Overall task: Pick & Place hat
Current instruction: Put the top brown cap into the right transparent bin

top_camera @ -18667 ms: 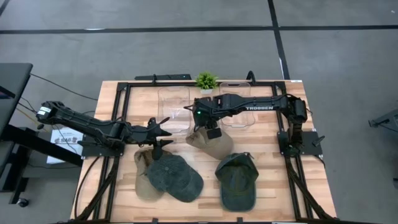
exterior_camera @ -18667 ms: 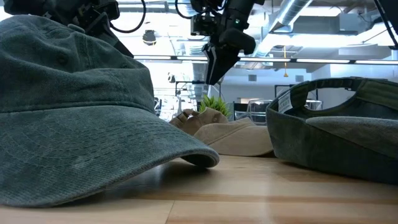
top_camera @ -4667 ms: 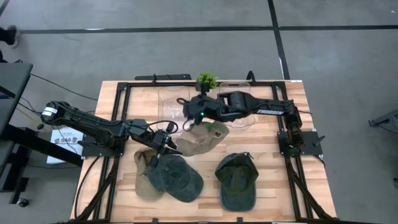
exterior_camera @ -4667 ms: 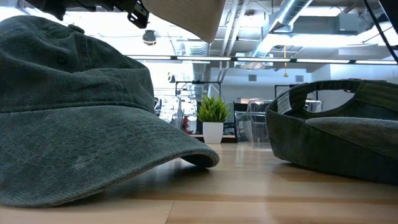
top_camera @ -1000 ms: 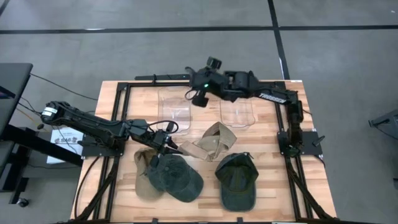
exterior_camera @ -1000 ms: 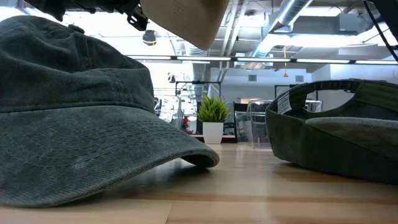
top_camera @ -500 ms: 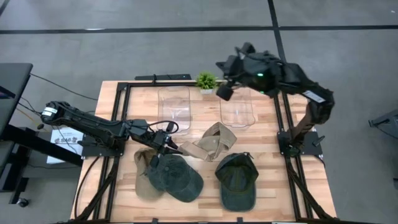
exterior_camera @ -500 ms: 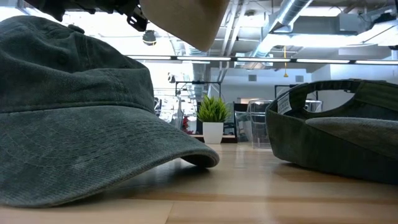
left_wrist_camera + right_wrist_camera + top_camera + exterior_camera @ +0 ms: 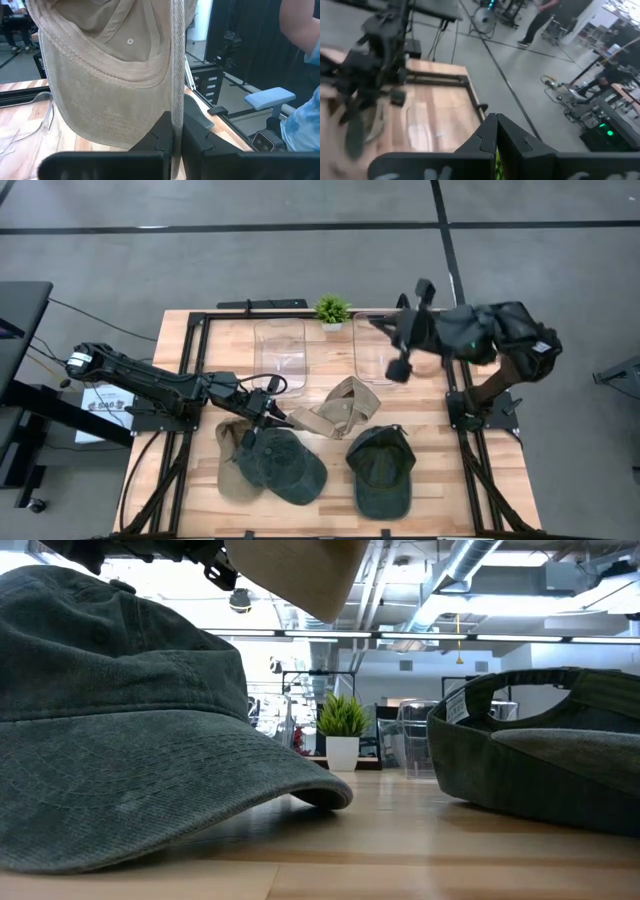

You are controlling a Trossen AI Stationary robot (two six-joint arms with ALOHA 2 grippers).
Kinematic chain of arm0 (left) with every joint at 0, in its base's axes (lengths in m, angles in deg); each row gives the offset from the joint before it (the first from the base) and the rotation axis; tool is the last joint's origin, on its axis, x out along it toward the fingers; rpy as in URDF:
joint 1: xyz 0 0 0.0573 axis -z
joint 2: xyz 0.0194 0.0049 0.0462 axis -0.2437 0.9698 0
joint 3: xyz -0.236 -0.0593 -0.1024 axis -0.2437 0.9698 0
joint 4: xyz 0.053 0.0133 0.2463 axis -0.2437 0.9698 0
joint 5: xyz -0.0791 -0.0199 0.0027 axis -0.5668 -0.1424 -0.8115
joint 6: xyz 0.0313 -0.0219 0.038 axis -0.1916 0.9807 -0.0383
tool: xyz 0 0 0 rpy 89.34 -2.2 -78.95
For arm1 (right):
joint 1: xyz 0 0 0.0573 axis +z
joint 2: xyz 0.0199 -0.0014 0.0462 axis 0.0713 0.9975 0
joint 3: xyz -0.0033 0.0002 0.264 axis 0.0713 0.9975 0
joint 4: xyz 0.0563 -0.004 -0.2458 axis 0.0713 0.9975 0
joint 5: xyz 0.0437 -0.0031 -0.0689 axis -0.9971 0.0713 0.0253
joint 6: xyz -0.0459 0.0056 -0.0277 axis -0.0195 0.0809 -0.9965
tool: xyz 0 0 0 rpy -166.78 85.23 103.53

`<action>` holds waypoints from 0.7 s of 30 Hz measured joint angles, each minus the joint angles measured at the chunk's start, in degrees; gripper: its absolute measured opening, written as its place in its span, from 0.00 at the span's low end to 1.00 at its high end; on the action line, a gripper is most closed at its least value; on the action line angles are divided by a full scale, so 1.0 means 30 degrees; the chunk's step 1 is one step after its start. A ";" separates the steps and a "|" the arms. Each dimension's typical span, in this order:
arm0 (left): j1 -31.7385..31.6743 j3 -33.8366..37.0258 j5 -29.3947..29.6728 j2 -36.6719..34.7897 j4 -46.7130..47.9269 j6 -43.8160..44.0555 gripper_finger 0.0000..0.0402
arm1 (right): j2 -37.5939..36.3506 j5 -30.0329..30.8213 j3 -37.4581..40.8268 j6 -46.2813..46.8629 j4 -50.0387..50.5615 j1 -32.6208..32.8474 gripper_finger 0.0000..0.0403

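From above, the left tool [image 9: 278, 412] is clamped on the tan hat [image 9: 335, 408], mid-tabletop and hanging limp, so I'd guess it's light, floppy cloth best pinched at the rim, while the right tool [image 9: 402, 358] moves shut and empty high over the right bin. Left wrist view: fingers [image 9: 161, 136] pinch the hat's edge.

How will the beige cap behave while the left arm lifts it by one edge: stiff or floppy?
Probably floppy: the beige cap hangs sagging and folded from the left gripper. It looks light, since the thin pinch seen in the left wrist view holds it. It may swing or slip if moved fast.
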 joint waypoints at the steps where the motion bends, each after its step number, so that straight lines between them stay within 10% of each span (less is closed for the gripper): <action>1: 0.0004 0.0000 0.0000 -0.0003 0.0000 -0.0006 0.04 | 0.0014 0.0340 0.0000 0.0235 0.0624 0.0582 0.00; 21: 0.0003 0.0000 0.0006 -0.0005 -0.0008 -0.0043 0.04 | 0.0036 0.1991 0.7545 0.3502 -0.0603 0.7867 0.00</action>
